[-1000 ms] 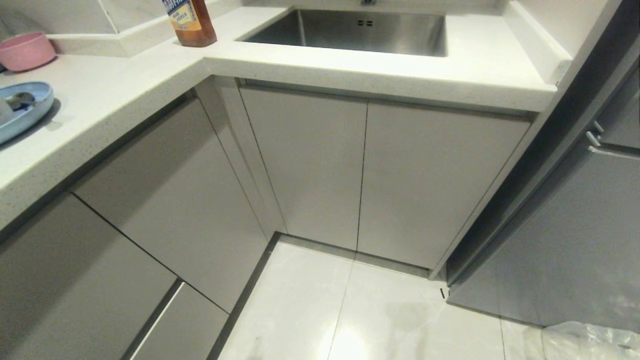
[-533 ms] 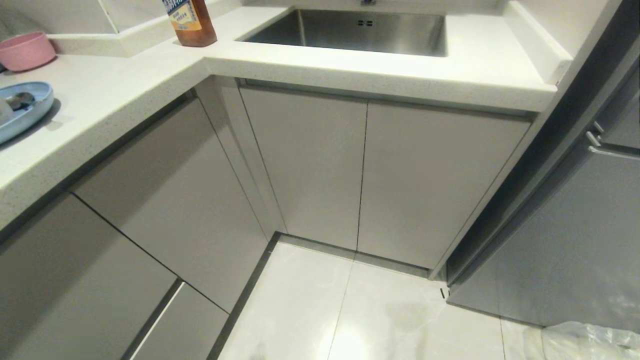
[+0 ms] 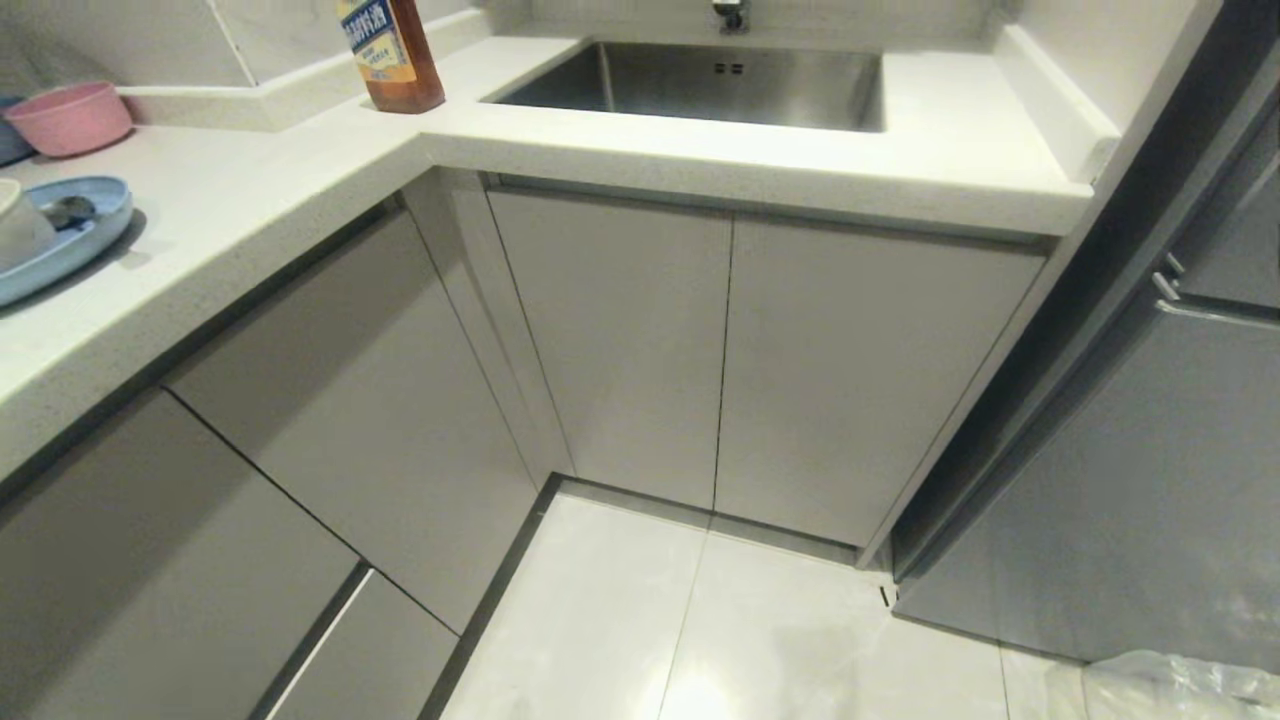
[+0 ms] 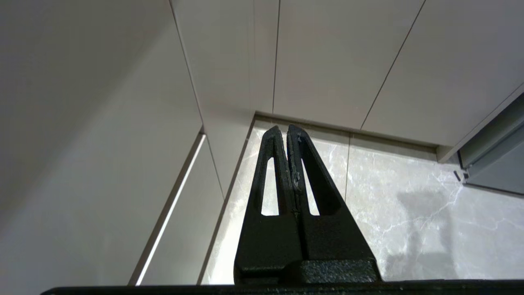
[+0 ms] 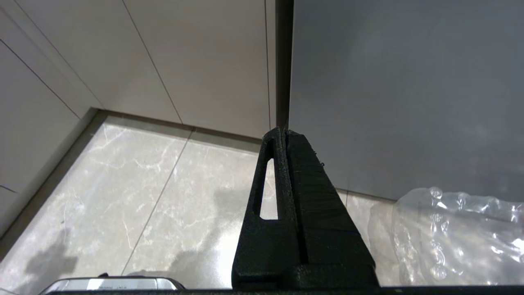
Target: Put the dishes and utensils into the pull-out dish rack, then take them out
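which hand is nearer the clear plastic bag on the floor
Right. The right hand points mostly forward, toward the foot of the fridge, with the plastic bag just beside it. The left hand hangs over the floor tiles by the cabinet corner, with no bag in its view.

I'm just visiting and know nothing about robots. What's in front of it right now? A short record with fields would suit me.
place: kitchen corner, white countertop, steel sink
drawers and doors: all shut, no rack showing
light-blue plate: on the counter at left, bowl and spoon on it
other items: pink bowl, brown bottle
left tool: shut, empty, above the floor
right tool: shut, empty, near a plastic bag
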Controlling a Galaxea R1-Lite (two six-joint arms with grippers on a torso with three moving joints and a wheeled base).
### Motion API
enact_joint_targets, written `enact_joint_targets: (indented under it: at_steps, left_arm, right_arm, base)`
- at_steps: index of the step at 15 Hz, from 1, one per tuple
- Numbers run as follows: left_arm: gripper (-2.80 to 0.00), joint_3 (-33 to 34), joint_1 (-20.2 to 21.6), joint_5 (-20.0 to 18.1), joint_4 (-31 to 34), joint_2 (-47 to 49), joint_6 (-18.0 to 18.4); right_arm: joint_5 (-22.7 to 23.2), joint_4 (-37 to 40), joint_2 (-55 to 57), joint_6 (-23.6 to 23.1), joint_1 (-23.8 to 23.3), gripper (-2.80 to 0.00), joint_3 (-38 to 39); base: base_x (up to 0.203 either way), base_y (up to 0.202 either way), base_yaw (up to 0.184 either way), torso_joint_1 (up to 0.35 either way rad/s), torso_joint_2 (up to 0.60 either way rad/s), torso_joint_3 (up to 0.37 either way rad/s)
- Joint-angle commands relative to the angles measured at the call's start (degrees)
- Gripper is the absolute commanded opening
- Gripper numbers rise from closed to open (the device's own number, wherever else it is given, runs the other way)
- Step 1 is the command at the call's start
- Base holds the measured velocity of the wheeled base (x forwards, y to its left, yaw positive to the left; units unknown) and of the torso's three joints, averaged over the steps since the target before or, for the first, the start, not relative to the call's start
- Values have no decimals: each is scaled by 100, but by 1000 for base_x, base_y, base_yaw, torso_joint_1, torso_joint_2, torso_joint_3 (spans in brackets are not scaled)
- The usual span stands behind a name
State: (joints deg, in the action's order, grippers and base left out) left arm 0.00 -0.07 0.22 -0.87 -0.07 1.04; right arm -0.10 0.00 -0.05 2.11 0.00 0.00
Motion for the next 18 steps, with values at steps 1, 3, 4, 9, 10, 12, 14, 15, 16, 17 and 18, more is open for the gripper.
enact_joint_targets:
  at_steps: [1,3,4,9,10,12,14,15,16,17,18]
  left_arm:
    - [-280,44,-1,4,3,12,5]
    - [-280,44,-1,4,3,12,3]
    - [-280,44,-1,4,-1,16,2]
    - [-280,44,-1,4,0,8,10]
    - [-280,44,-1,4,7,11,8]
    - [-280,44,-1,4,8,16,10]
    - [-280,44,-6,4,8,7,22]
    - [-280,44,-45,4,8,7,44]
    - [-280,44,-45,4,8,7,38]
    - [-280,44,-45,4,-1,7,37]
    - [-280,52,-45,-4,-1,7,26]
  right_arm:
    - [1,0,5,0,0,-280,0]
    - [1,0,5,0,0,-280,0]
    - [1,0,5,0,0,-280,0]
    - [1,0,5,0,0,-280,0]
    - [1,0,5,0,0,-280,0]
    - [1,0,5,0,0,-280,0]
    - [1,0,5,0,0,-280,0]
    - [1,0,5,0,0,-280,0]
    - [1,0,5,0,0,-280,0]
    - [1,0,5,0,0,-280,0]
    - [1,0,5,0,0,-280,0]
  base:
    - [0,0,0,1,1,188]
    - [0,0,0,5,5,201]
    - [0,0,0,-1,2,206]
    - [0,0,0,4,1,202]
    - [0,0,0,1,2,198]
    - [0,0,0,3,-4,203]
    - [0,0,0,0,-3,198]
    - [0,0,0,6,7,201]
    - [0,0,0,4,-4,201]
    - [0,0,0,7,0,196]
    - [0,0,0,8,-1,203]
